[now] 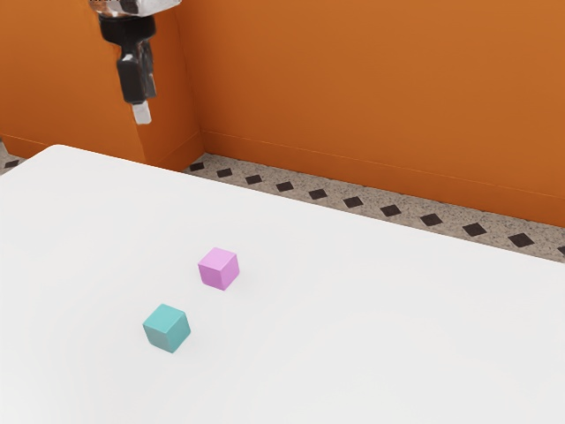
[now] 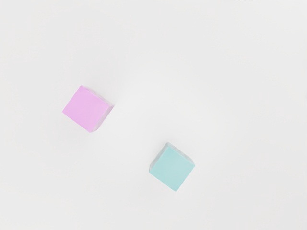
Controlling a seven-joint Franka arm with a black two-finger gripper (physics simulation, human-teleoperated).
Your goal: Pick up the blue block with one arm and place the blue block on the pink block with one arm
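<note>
Two blocks rest flat on the white table [image 1: 397, 353], and I judge that neither has been handled. The blue block [image 1: 167, 328], which renders closer to a pale teal, lies toward the exterior view's lower edge. The pink block [image 1: 218, 268] sits near it, a little farther back and toward the exterior view's right, with bare table between them. They do not touch.

My jaws hang high over the table at the exterior view's upper left, well apart from both blocks, with nothing between them. I see them edge-on there, so I cannot tell whether they are spread or pressed together.

From my wrist camera I look straight down on both tops: the blue block [image 2: 171, 167] and the pink block [image 2: 87, 109], each turned at a slant to the frame.

I take this to be the very first step, the approach for the pick, with the lift and the stacking both left to do. The next move, as I judge it, calls for travelling across until I am centred over the blue block. I should then turn my wrist so the jaws meet two of its flat opposite sides rather than its corners. They must be spread wider than the block before I come down, and the descent should stay clear of the pink one.
</note>
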